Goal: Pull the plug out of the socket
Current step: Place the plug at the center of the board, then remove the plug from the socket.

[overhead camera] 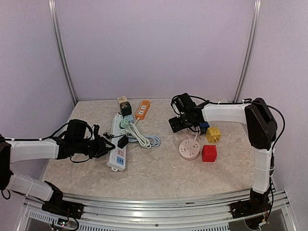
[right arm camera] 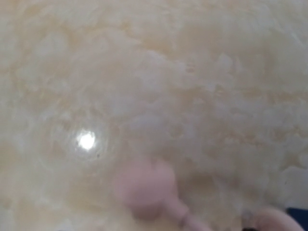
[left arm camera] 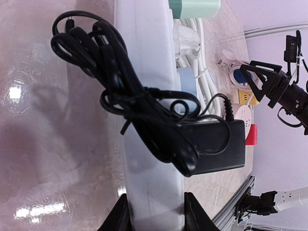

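My left gripper (left arm camera: 156,211) (overhead camera: 107,146) is shut on the near end of a long white power strip (left arm camera: 147,120) (overhead camera: 117,144), one finger on each side. A black adapter plug (left arm camera: 216,144) (overhead camera: 122,142) with a bundled black cord (left arm camera: 106,62) sits on the strip's top. My right gripper (overhead camera: 174,124) (left arm camera: 262,84) hangs over the table right of centre, open and holding nothing. Its own view is blurred, its fingers do not show, and a pink plug (right arm camera: 144,187) with a short cord lies below on the table.
A round pink socket (overhead camera: 189,149), a red cube (overhead camera: 209,153), a yellow cube (overhead camera: 213,134) and a blue one (overhead camera: 204,126) sit under the right arm. An orange strip (overhead camera: 142,109), a coiled white cable (overhead camera: 142,137) and small adapters (overhead camera: 125,108) lie at the back.
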Robot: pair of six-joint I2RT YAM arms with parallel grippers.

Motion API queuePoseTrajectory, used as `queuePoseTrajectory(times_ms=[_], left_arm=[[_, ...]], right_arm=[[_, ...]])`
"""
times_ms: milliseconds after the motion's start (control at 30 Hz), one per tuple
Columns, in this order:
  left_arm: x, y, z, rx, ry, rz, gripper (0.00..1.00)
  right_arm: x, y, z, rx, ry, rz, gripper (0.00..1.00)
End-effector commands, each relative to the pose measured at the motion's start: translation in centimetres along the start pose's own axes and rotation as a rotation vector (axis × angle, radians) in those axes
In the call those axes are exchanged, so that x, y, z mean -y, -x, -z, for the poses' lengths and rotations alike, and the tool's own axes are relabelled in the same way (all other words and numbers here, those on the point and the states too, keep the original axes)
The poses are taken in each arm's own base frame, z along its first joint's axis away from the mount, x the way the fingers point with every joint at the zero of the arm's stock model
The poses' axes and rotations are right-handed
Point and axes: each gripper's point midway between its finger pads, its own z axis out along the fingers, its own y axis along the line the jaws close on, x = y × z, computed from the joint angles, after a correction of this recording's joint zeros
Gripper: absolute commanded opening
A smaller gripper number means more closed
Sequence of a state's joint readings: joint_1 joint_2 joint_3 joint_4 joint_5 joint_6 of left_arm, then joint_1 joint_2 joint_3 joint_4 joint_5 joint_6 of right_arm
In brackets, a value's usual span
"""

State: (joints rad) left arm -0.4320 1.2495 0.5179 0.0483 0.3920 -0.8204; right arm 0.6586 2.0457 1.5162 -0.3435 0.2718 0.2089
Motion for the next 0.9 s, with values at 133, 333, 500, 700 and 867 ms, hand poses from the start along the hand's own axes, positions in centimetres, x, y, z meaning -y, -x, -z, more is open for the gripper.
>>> queuePoseTrajectory(times_ms=[133, 333, 500, 700, 867], left_arm=[[5.0, -0.2, 0.9, -0.011, -0.187, -0.145, 0.01], [5.3, 0.4, 0.5, -0.036, -0.147, -0.138, 0.0], [8.1, 1.7, -0.2, -0.047, -0.191, -0.174, 0.0], [11.3, 2.2, -1.3, -0.066, -0.234, -0.224, 0.0], [11.8, 2.3, -2.1, -0.068, -0.238, -0.228, 0.0]], right_arm=[[-0.3, 2.8, 5.6, 0.128, 0.112, -0.029, 0.83], [-3.3, 4.2, 10.8, 0.217, 0.31, -0.124, 0.84], [-7.6, 4.7, 14.4, 0.27, 0.478, -0.244, 0.84], [-12.7, 4.6, 16.0, 0.273, 0.593, -0.34, 0.82], [-16.0, 4.0, 14.9, 0.233, 0.646, -0.394, 0.78]])
